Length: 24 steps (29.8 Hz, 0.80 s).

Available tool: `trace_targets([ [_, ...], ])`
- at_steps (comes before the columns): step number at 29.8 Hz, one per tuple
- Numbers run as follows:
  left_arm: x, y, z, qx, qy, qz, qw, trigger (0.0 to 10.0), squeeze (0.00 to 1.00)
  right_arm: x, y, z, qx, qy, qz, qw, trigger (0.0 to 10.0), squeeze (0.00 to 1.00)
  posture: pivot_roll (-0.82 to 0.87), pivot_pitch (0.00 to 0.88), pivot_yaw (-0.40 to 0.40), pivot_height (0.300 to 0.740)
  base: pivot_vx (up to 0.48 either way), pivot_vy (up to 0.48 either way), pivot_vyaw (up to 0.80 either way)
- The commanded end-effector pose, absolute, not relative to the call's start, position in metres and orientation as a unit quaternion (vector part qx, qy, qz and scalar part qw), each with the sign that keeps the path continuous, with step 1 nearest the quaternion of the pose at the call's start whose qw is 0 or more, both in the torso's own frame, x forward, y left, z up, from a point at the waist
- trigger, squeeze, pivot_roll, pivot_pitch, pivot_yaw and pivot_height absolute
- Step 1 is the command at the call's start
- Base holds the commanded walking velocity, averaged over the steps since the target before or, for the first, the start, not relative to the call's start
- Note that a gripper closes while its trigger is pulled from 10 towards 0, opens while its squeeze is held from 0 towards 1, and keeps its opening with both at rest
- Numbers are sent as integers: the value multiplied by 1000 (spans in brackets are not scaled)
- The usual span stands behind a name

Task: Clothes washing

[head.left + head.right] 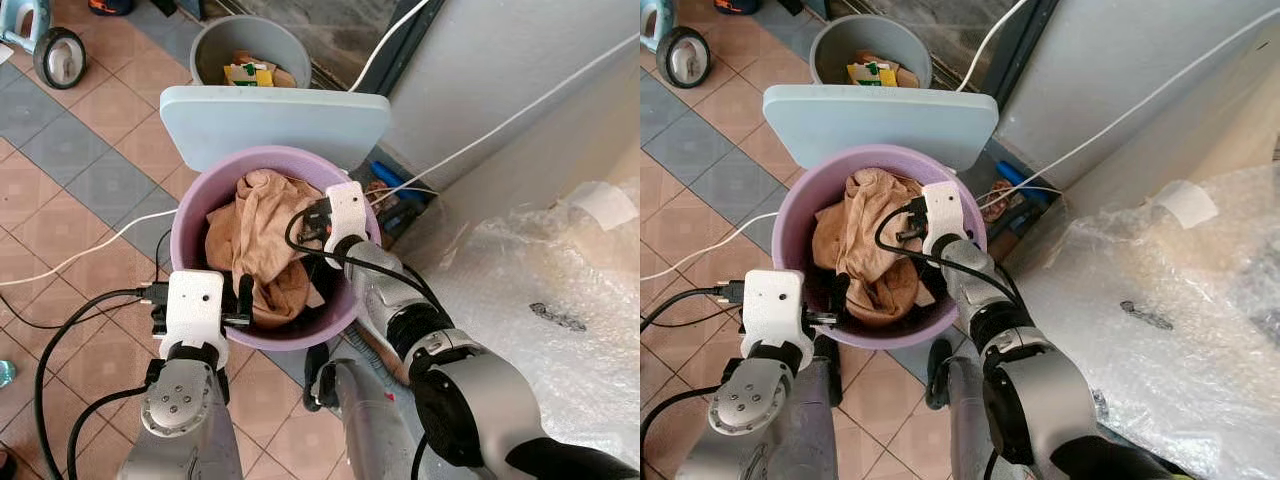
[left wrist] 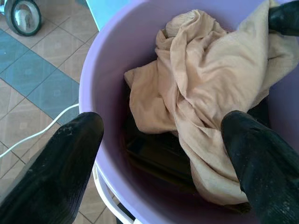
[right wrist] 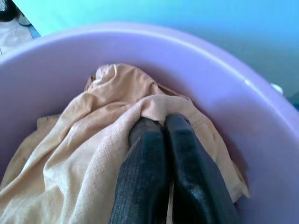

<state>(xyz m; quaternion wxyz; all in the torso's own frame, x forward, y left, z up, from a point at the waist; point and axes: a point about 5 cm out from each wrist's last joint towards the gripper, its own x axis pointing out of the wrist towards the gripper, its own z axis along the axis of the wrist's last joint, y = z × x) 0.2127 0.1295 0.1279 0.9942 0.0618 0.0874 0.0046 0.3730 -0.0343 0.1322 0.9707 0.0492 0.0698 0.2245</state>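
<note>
Raised above the tiled floor [image 1: 90,180] stands a purple tub [image 1: 190,215] with a tan cloth [image 1: 262,245] bunched inside it over something dark. At the tub's right side, the right gripper [image 3: 163,123] reaches in, its two fingers pressed together on a fold of the cloth. At the near left rim, the left gripper [image 2: 161,140] is spread wide, one finger outside the wall, the other inside by the cloth. Beyond the tub are a pale blue board [image 1: 275,120] and a grey bin [image 1: 210,45].
</note>
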Motion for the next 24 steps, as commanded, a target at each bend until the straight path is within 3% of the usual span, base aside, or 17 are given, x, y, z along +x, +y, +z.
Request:
trace_targets([
  [1,216,129,118,58,99,1,993,10000,0,378,-42,145,64,43,216,973,0,0,173,229,-165,740,0,0,0],
  [7,240,130,114,67,82,18,994,10000,0,386,-78,171,64,-20,188,980,0,0,137,140,-122,740,0,0,0],
  [10,245,130,108,30,104,33,994,10000,0,380,-95,170,39,-44,177,982,0,0,117,99,-104,740,0,0,0],
  [11,253,131,105,6,112,33,993,10000,0,369,-109,160,-6,-51,189,981,0,0,86,45,-68,740,0,0,0],
  [14,264,131,106,11,98,20,995,10000,0,356,-124,155,-31,-61,198,978,0,0,59,0,-41,740,0,0,0],
  [20,275,132,105,14,90,17,996,10000,0,344,-135,160,-41,-84,185,978,0,0,36,0,-17,740,0,0,0],
  [24,286,128,106,4,79,11,997,10000,0,331,-147,166,-29,-116,99,988,0,0,21,0,6,740,0,0,0],
])
